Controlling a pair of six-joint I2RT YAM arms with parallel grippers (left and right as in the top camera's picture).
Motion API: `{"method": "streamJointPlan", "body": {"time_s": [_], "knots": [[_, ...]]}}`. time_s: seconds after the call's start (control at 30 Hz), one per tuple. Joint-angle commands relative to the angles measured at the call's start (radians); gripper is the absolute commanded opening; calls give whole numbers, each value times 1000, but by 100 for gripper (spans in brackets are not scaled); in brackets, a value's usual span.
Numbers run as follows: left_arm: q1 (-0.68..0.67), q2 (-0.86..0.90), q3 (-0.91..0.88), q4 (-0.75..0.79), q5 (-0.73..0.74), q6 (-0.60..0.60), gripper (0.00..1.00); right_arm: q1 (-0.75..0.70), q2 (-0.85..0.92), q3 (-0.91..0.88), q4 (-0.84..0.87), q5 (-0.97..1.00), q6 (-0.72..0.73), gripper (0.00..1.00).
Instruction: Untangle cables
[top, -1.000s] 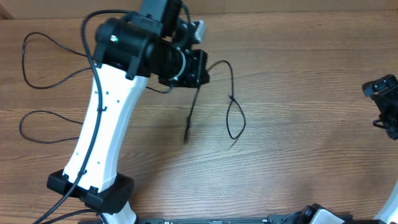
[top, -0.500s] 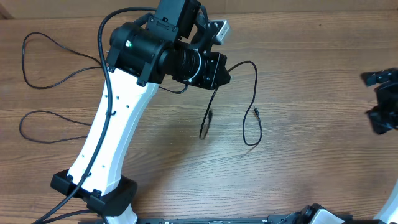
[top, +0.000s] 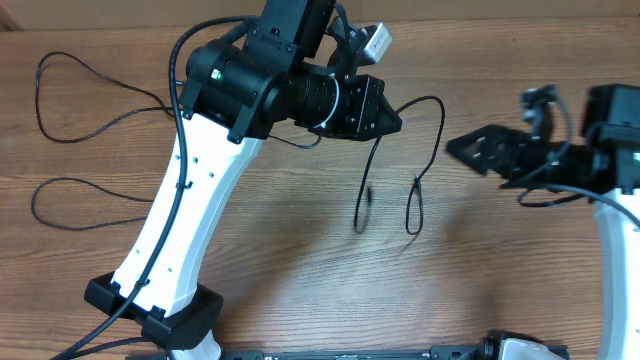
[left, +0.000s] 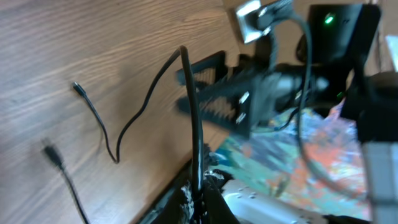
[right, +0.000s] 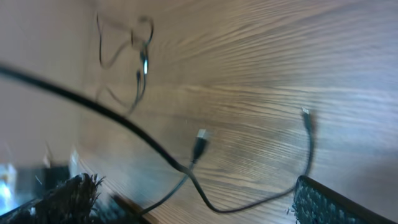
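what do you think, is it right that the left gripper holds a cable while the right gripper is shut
The left gripper does hold a cable, but the right gripper is open, jaws wide apart, as the right wrist view shows.

Left arm (top: 185, 210): white link, black joints, green LED (top: 212, 72), black wire; right tool (top: 460, 150) black, ribbed.

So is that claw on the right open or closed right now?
Open. The right gripper has its fingers at opposite edges of its wrist view, wide apart, nothing clamped between them.
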Motion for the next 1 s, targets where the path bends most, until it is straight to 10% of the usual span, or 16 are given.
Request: {"method": "streamJointPlan", "body": {"time_s": [0.0, 0.23, 0.37, 0.5, 0.8, 0.97], "knots": [[-5, 0, 18, 9, 56, -116, 4, 92, 0, -5, 27, 52, -87, 100], [-5, 0, 18, 22, 167, -123, 4, 180, 3, -5, 104, 76, -82, 96], [-5, 0, 18, 16, 166, -118, 4, 182, 10, -5, 123, 126, -32, 61], [-5, 0, 18, -10, 68, -119, 4, 182, 10, -5, 123, 136, 5, 6], [-6, 2, 14, -134, -370, -118, 12, 182, 3, 5, 133, -47, 179, 4], [-6, 2, 11, -170, -376, -56, 39, 182, -25, 32, 190, -166, 263, 4]]}}
